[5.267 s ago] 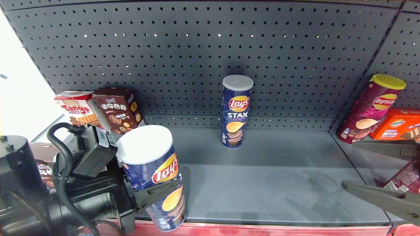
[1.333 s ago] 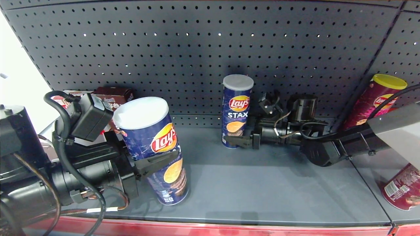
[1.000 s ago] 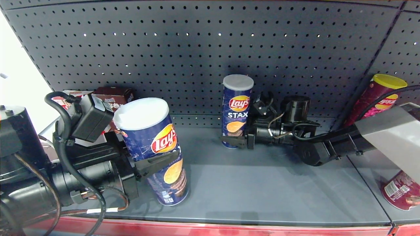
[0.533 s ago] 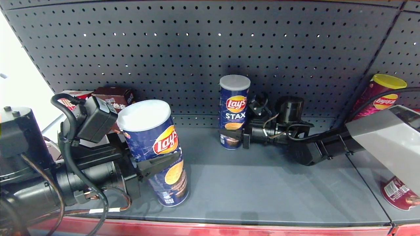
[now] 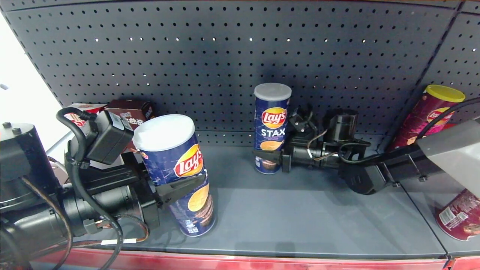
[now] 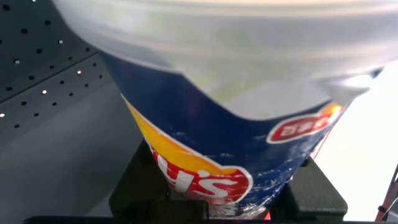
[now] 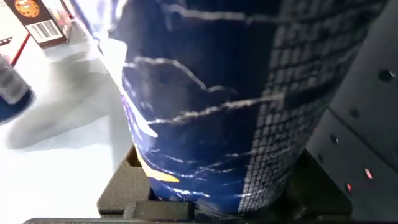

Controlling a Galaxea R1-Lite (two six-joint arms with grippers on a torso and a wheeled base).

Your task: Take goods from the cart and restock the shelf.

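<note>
Head view: jaws grip front can (image 5: 168,157), rear can (image 5: 272,112).

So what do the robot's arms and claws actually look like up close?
Both are mostly black. The left arm is built of round, barrel-like sections, with a boxy black module on the wrist fed by a thick looping cable. The right arm has a grey forearm cover and thin loose wires. The left gripper and right gripper have flat, tapered black fingers.
</note>
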